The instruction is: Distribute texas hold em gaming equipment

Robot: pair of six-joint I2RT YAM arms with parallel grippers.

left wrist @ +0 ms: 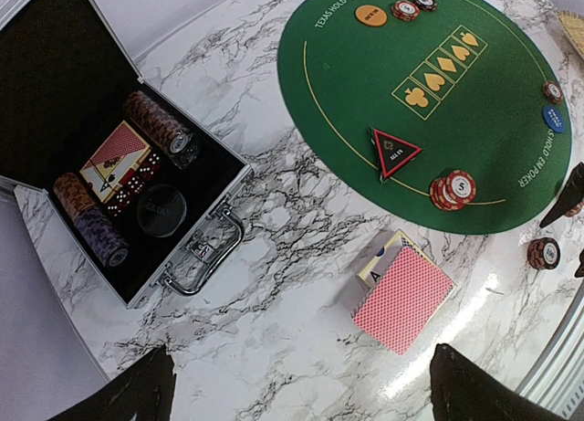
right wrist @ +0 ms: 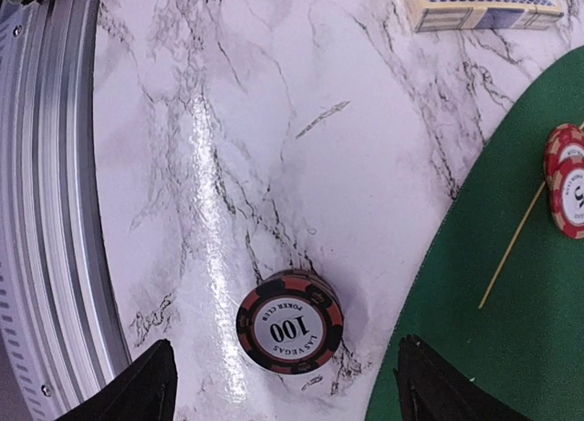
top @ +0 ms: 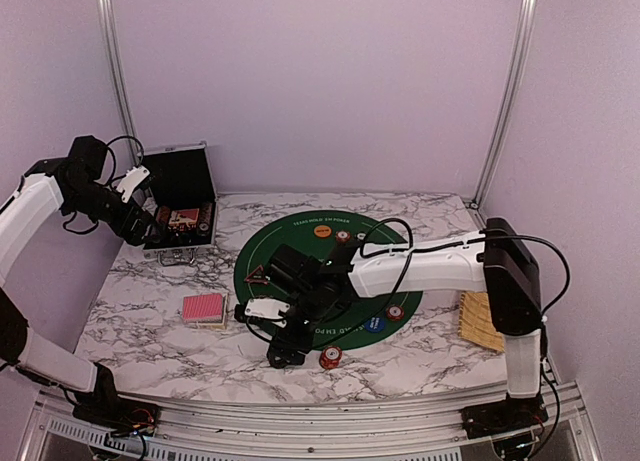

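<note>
A dark and orange-red "100" chip stack (right wrist: 290, 321) stands on the marble just off the green mat (right wrist: 511, 330); it also shows in the top view (top: 331, 357). My right gripper (right wrist: 287, 384) hovers over it, open and empty, and shows in the top view (top: 300, 346). My left gripper (left wrist: 306, 398) is open and empty, held high near the case (top: 142, 224). The red-backed cards (left wrist: 403, 298) lie left of the mat. On the mat are the triangular marker (left wrist: 394, 152), an orange button (left wrist: 370, 15), a red chip stack (left wrist: 453, 190) and a blue chip (left wrist: 553, 118).
The open black case (left wrist: 109, 165) at the back left holds rows of chips, cards and dice. The wicker tray (top: 480, 321) lies at the right edge. The metal rail (right wrist: 46, 211) runs along the table's front edge, close to the "100" chips.
</note>
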